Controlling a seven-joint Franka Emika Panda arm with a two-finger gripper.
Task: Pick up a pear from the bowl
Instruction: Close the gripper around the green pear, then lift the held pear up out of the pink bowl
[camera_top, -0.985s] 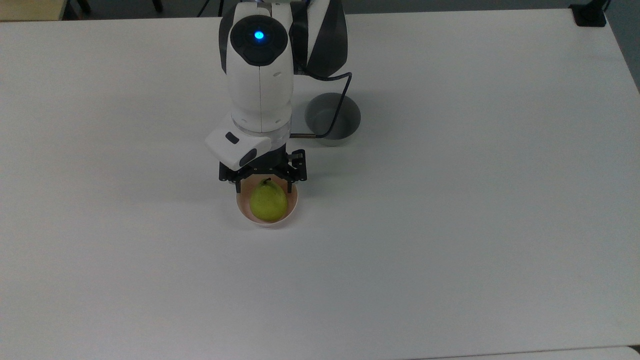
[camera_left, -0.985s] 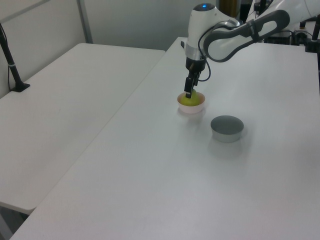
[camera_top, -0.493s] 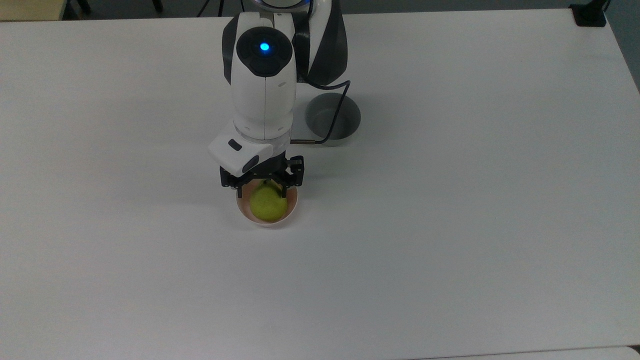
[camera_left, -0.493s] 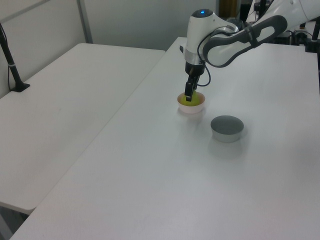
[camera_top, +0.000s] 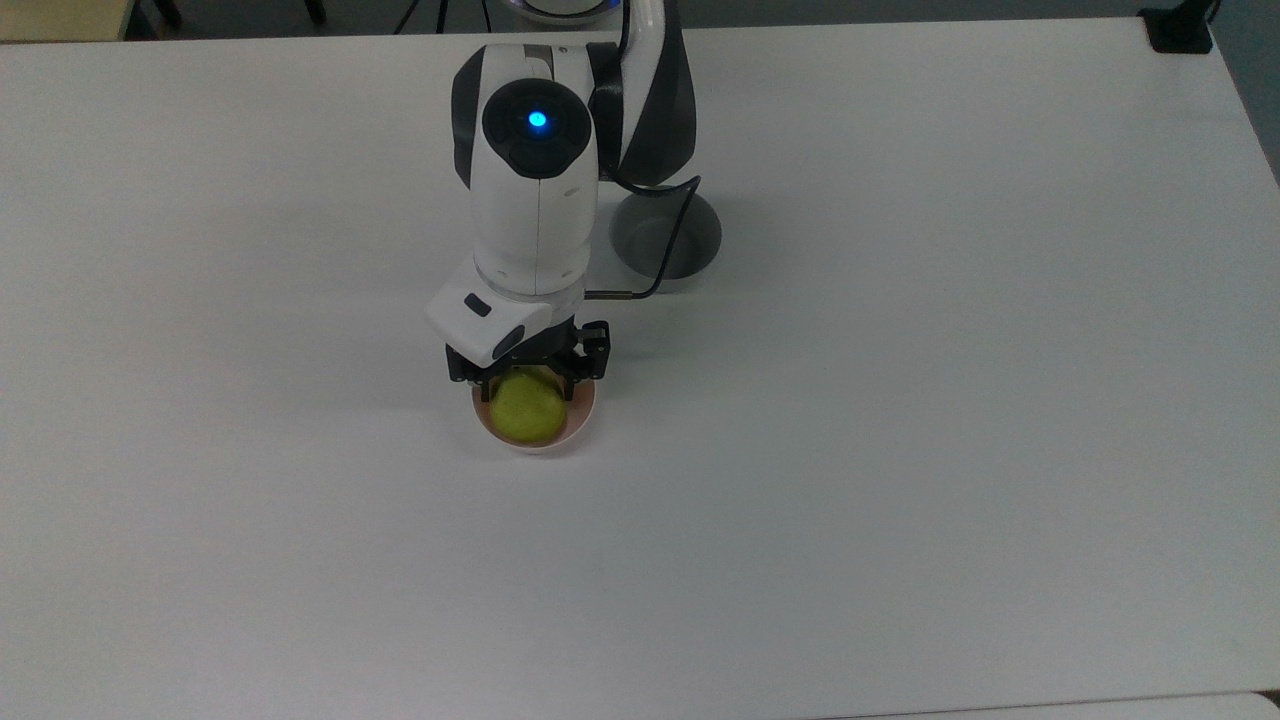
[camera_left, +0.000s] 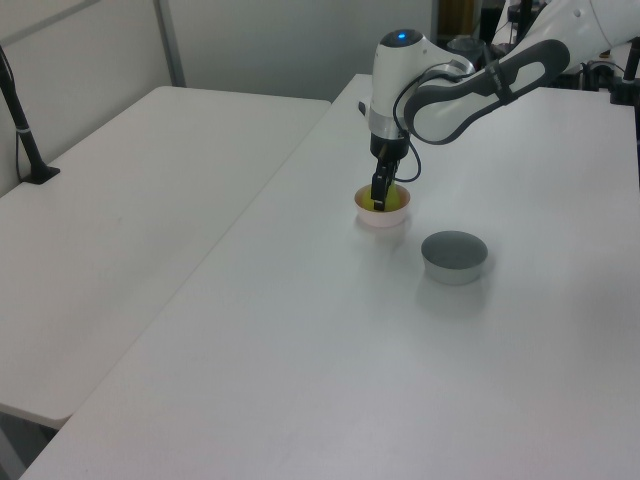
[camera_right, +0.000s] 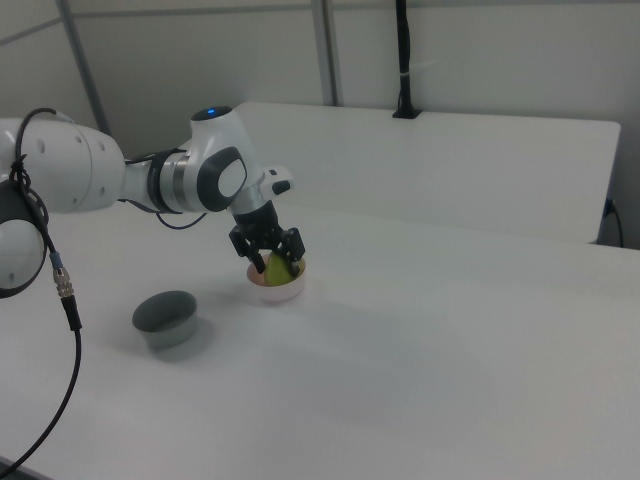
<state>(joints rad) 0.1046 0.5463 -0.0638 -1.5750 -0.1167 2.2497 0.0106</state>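
Black two-finger gripper (camera_top: 527, 383) lowered into the small pale pink bowl (camera_top: 585, 418), fingers spread on either side of the speckled yellow-green pear (camera_top: 526, 410).

The pear sits in the bowl directly beneath the gripper; whether the fingers touch it cannot be told. The white tabletop (camera_top: 900, 450) lies bare all around the gripper out to its edges, save 1 round grey bowl (camera_top: 690, 235) behind it beside the arm. Compared with 1 second ago, the gripper has come lower and now covers the pear's stem end.
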